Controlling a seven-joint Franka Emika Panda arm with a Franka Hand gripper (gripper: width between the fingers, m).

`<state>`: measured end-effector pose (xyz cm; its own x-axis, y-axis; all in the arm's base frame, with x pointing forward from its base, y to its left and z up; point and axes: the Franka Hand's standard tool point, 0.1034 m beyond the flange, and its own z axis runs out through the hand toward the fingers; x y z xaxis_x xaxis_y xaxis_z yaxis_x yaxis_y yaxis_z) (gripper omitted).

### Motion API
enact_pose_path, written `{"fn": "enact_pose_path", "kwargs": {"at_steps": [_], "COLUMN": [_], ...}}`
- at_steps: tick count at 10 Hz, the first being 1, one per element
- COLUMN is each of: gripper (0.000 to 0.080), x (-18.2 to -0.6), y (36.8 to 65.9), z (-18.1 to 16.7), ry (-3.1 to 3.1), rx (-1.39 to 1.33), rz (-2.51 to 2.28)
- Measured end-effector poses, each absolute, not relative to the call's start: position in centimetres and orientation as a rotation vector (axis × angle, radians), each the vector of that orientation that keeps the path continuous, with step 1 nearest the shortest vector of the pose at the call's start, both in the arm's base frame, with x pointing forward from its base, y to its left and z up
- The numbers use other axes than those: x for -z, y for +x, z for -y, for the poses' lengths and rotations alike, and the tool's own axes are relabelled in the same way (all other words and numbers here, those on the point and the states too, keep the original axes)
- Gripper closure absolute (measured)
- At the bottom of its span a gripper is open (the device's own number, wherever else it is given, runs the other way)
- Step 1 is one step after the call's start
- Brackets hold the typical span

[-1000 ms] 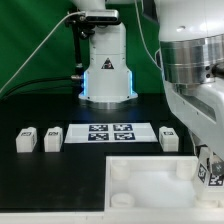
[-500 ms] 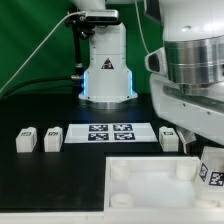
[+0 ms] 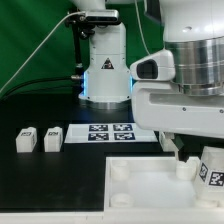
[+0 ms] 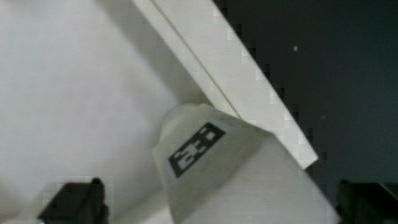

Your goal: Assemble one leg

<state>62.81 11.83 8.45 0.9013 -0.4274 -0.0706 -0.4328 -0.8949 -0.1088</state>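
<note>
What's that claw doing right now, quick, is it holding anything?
Gripper: open, jaws spread wide, gripping nothing; the leg stands upright in the white panel's corner socket.

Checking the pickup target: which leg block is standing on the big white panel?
The leg at the exterior view's right, standing upright in the corner socket of the panel. Two of the other legs lie on the black table at the left.
</note>
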Motion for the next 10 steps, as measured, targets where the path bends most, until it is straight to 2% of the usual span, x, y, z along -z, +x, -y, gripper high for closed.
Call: {"fn": "enact_pose_path", "kwargs": {"at_steps": [1,3,5,6,7,10], "gripper": [0.015,0.015,0.0404,0.0404,0.0498,0.0499], "x": [-8.52,-8.48,-8.46,-8.47,-8.47,-8.45], "y": [63.04,63.0,62.99,62.98,63.02,63.03], "z": [-11.6,-11.67,-11.67,-11.66,-11.51,-11.41], "ry": [-2.994,-2.988,-2.982,-2.953,-2.914,-2.778], "rx": [-0.044,-0.048,-0.05,-0.061,-0.071,-0.098], "rz": [-0.409,-0.44,-0.472,-0.624,-0.8,-1.187]}}
